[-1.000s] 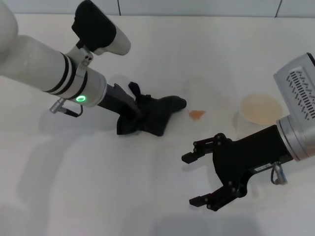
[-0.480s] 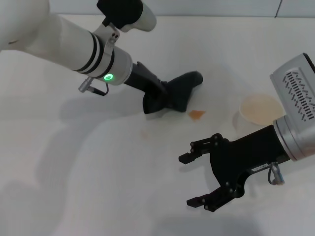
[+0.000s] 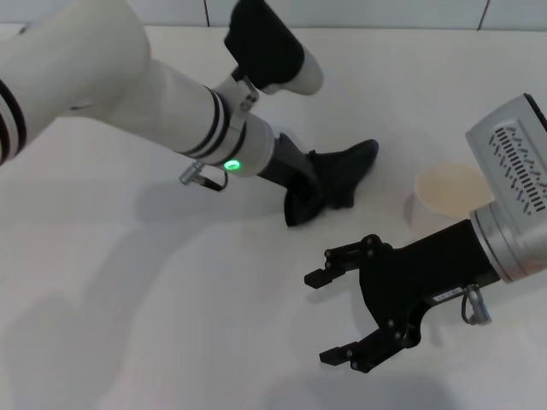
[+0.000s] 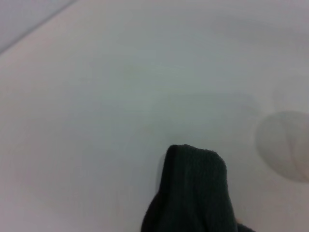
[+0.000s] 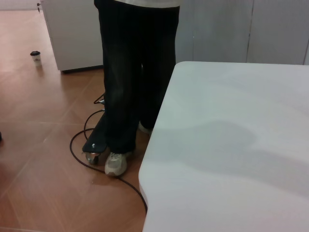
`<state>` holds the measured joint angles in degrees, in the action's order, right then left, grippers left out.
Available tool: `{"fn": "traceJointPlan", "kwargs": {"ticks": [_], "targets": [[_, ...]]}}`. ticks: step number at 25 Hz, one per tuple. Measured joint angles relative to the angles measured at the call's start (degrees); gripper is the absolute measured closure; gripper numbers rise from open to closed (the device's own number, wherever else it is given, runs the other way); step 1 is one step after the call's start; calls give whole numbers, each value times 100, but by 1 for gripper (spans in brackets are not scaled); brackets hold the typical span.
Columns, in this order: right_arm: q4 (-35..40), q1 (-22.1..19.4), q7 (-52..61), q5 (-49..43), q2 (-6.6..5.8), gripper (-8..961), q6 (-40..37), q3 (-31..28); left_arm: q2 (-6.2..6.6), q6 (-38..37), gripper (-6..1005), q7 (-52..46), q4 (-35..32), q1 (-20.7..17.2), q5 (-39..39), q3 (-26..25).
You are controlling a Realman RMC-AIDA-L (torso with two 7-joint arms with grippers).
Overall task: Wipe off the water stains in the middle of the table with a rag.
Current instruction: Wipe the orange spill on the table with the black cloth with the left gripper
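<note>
The left gripper [image 3: 299, 184] sat near the centre of the head view, its fingers hidden in the rag [image 3: 335, 179] that it pressed against the table [image 3: 128, 282], so it evidently gripped the cloth. The rag was a dark bunched shape trailing toward the centre right, one pointed corner reaching up and right. In the left wrist view a rounded fold of the rag [image 4: 193, 188] filled the lower middle over bare white surface.

No orange-brown water stains showed anywhere in the head view; the cloth lay over the middle of the table, so any puddle was judged to be under it or soaked up. The step in hand looked like the wiping stroke itself, well along.

The paper cup [image 3: 451, 195] stood at the centre right, near the rag's tip but apart from it. The right gripper [image 3: 338, 316] hovered low in the lower right with its jaws spread wide, holding nothing, apparently idle.

The next move probably called for another pass over the same patch with steady downward pressure, stopping short of the cup so as not to tip it.
</note>
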<state>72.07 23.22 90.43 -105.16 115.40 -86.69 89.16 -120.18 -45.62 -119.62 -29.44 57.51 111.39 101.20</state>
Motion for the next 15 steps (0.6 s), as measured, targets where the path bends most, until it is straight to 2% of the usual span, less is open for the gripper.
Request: {"fn": "traceJointPlan", "kwargs": {"ticks": [9, 15], "targets": [[1, -38, -8, 17, 0, 96, -38, 3, 13, -352, 909, -20, -645, -287, -329, 548], [1, -54, -7, 21, 0, 96, -52, -21, 41, -297, 909, -47, -484, -334, -278, 519]]}}
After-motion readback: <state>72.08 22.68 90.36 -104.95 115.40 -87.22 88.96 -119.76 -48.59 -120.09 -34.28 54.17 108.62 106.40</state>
